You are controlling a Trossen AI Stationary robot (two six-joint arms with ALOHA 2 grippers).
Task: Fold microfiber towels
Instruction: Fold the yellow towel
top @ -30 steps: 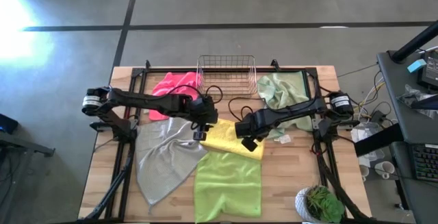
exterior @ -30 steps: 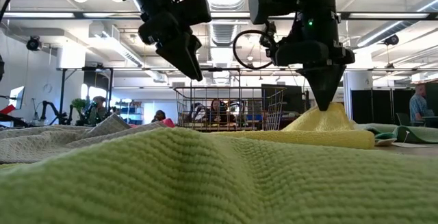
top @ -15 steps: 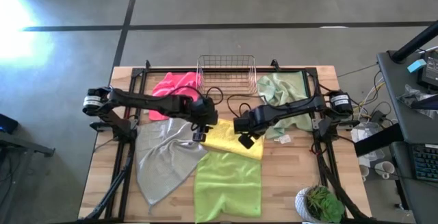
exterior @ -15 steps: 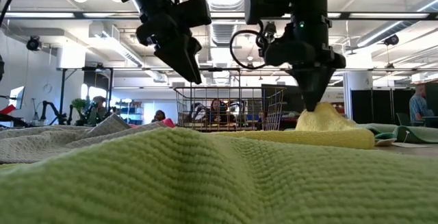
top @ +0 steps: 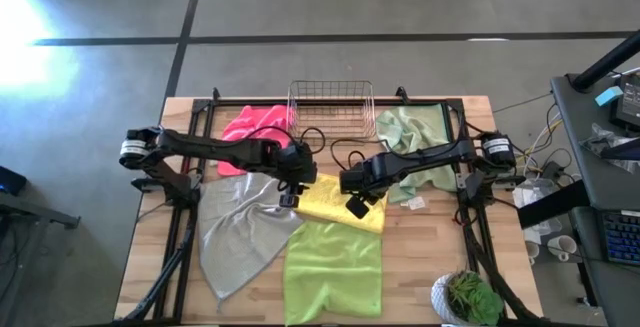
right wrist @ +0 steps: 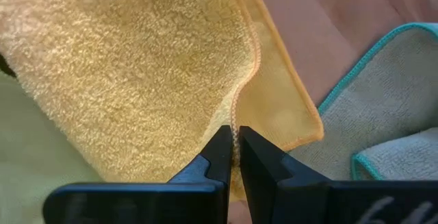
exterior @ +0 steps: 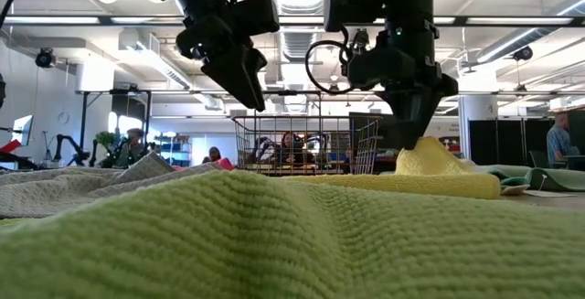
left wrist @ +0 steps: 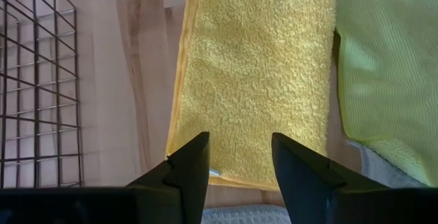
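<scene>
The yellow towel [top: 322, 203] lies in the table's middle, between my two grippers. My right gripper [top: 354, 203] is shut on its edge, which stands up in a peak [exterior: 426, 157]. My left gripper [top: 290, 193] hovers open above the yellow towel's left edge [left wrist: 179, 94] and touches nothing. The lime green towel [top: 332, 267] lies spread at the near edge, overlapping the yellow one. The light grey towel [top: 238, 232] lies spread to its left. The hot pink towel [top: 252, 124] and the pale sage towel [top: 408, 135] lie bunched at the back. My right gripper pinches the yellow towel's stitched hem [right wrist: 237, 112] between its two fingers, at a turned-over edge on the towel's right part. The fingers come from above, pointing down. The held part is raised in a peak; the rest of the towel lies on the table.
The copper wire basket [top: 330, 107] stands at the back middle, between the pink and sage towels. A potted plant [top: 468, 297] stands at the near right corner. A small white tag [top: 416, 204] lies right of the yellow towel. People sit in the room beyond [exterior: 288, 145].
My right gripper has gone toward the table's left edge, shut on the yellow towel's edge. The raised peak of the towel has moved left with it while the rest of the towel has stayed flat.
</scene>
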